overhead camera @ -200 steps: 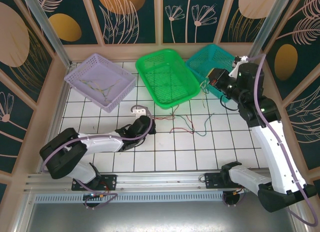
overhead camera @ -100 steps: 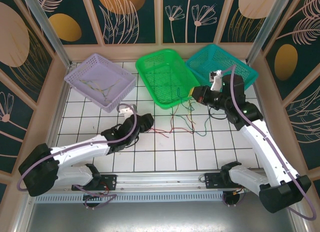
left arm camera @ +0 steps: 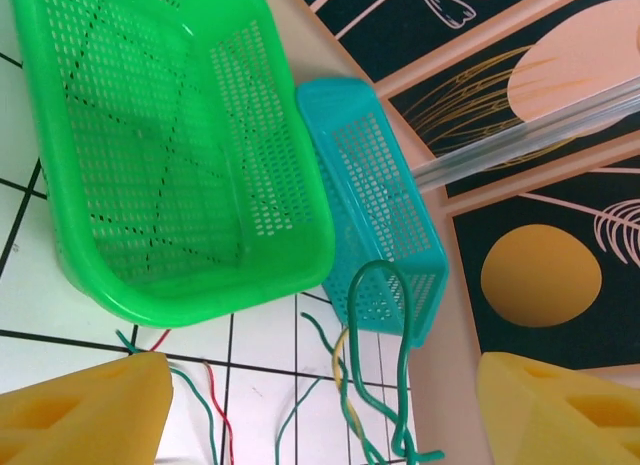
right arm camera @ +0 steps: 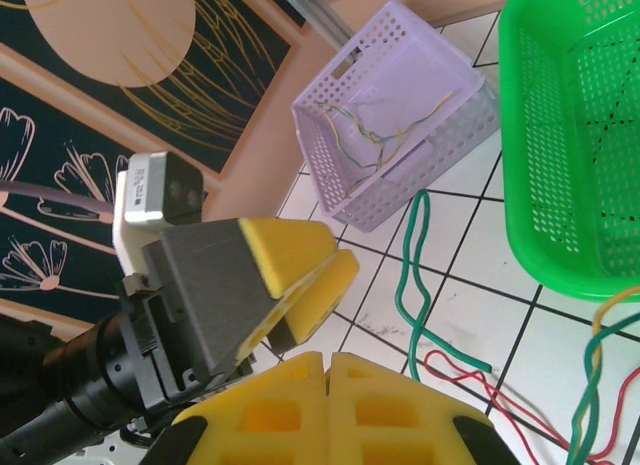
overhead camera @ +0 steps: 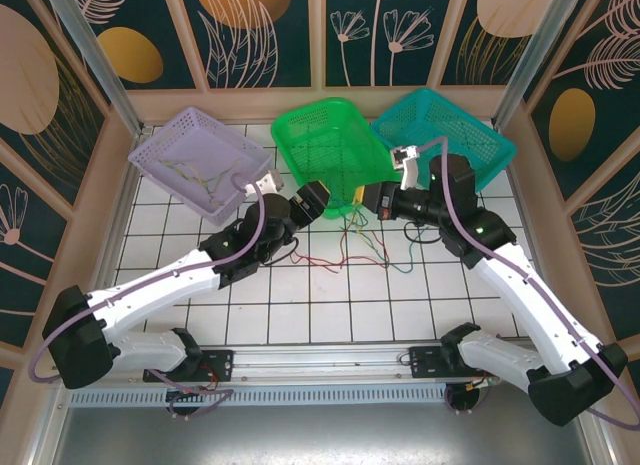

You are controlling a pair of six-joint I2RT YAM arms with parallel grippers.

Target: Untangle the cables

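The worktop (overhead camera: 330, 315) has white square tiles. On it, in front of the green basket (overhead camera: 300, 157), lie the cables (overhead camera: 362, 248). They are thin bendy wires, red, green and yellow, twisted together. The left pincer (left arm camera: 320, 405) has blocky yellow pads and is released, wide apart. The right pincer (right arm camera: 326, 365) is clenched; I cannot tell if it pinches a wire. Farther back sit the holey plastic lilac basket (overhead camera: 165, 153) and teal basket (overhead camera: 482, 145).
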